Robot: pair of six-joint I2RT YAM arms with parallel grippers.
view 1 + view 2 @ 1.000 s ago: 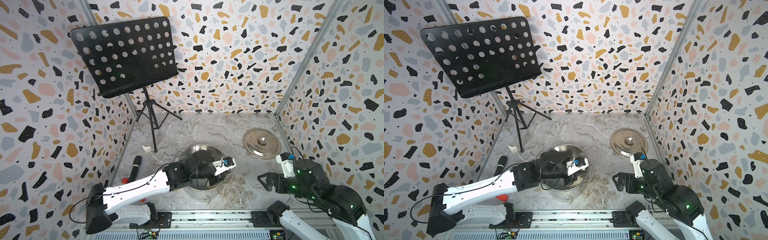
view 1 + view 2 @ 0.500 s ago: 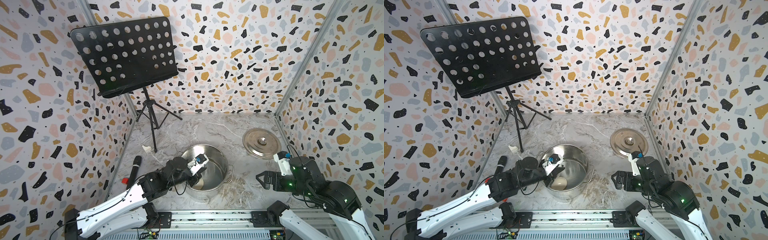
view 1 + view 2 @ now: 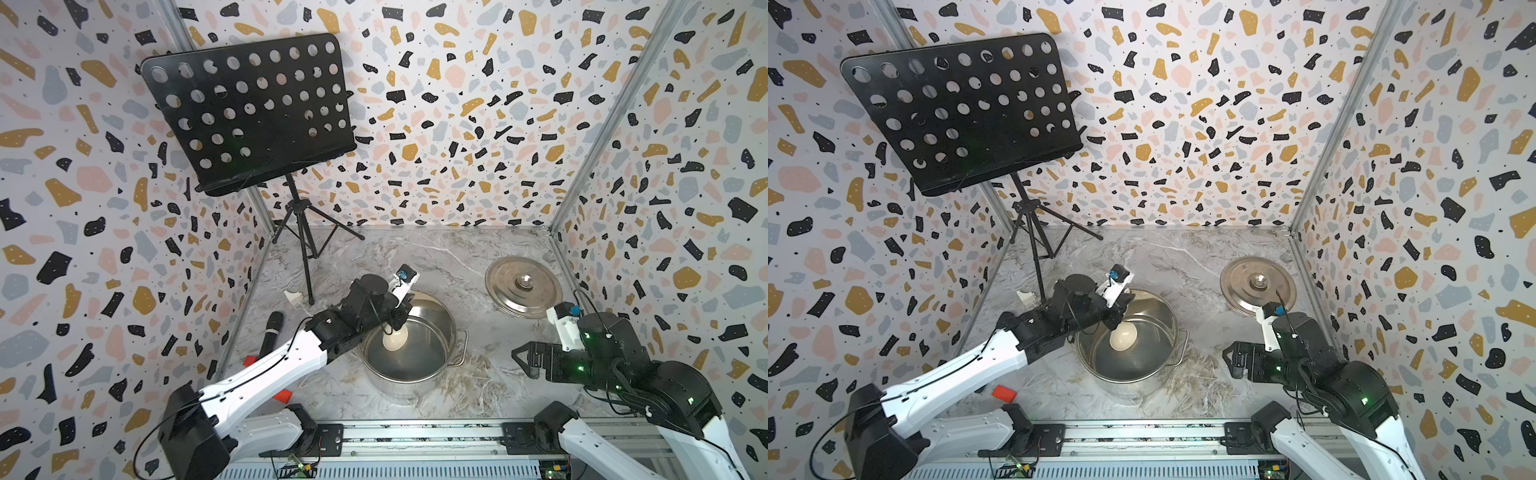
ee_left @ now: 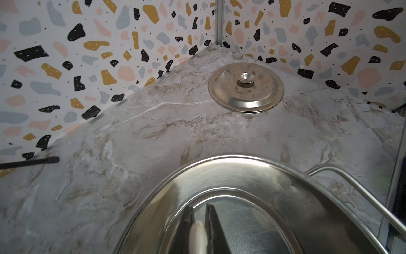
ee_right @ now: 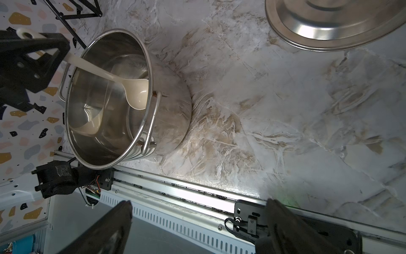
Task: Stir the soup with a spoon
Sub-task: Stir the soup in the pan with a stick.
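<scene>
The soup is only the shiny inside (image 3: pixel 419 359) (image 3: pixel 1138 359) of a round steel pot (image 3: pixel 448 322) (image 3: pixel 1169 316) (image 5: pixel 171 114) standing mid-table in both top views. A cream spoon (image 3: pixel 394 338) (image 3: pixel 1123 336) (image 5: pixel 136 94) slants into the pot, bowl down, above the bottom. My left gripper (image 3: pixel 395 318) (image 3: pixel 1116 313) (image 4: pixel 198 206) is shut on the spoon's handle (image 4: pixel 197 235) over the pot's far rim. My right gripper (image 3: pixel 519 359) (image 3: pixel 1229 359) (image 5: pixel 200 203) stands open and empty, to the right of the pot near the table's front edge.
A steel lid (image 3: pixel 523 286) (image 3: pixel 1258 291) (image 4: pixel 246 88) (image 5: pixel 329 26) lies at the back right. A black music stand (image 3: pixel 249 112) on a tripod (image 3: pixel 305 249) fills the back left. A black microphone (image 3: pixel 270 332) and a red block (image 3: pixel 282 395) lie left of the pot.
My left gripper has carried the spoon from the pot's right side back to its far rim. The right arm has barely moved.
</scene>
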